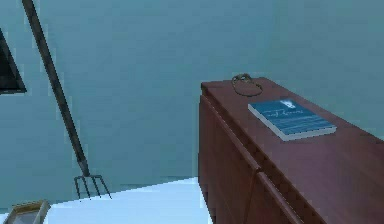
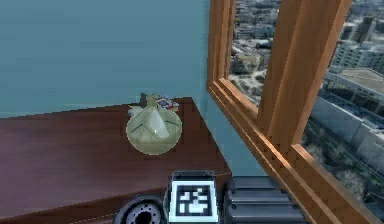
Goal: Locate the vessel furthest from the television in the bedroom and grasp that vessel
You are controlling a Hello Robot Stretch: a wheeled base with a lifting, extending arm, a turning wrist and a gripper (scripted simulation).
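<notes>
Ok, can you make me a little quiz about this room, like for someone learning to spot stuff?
1. True or false: the blue book lies on the floor.
2. What leans against the teal wall in the forward view? A) a broom B) a pitchfork C) a ladder
3. Fill in the gap: in the arm side view, the round greenish vessel stands on the brown ____ top, left of the window.

Key
1. False: it lies on top of the dresser.
2. B
3. dresser
</notes>
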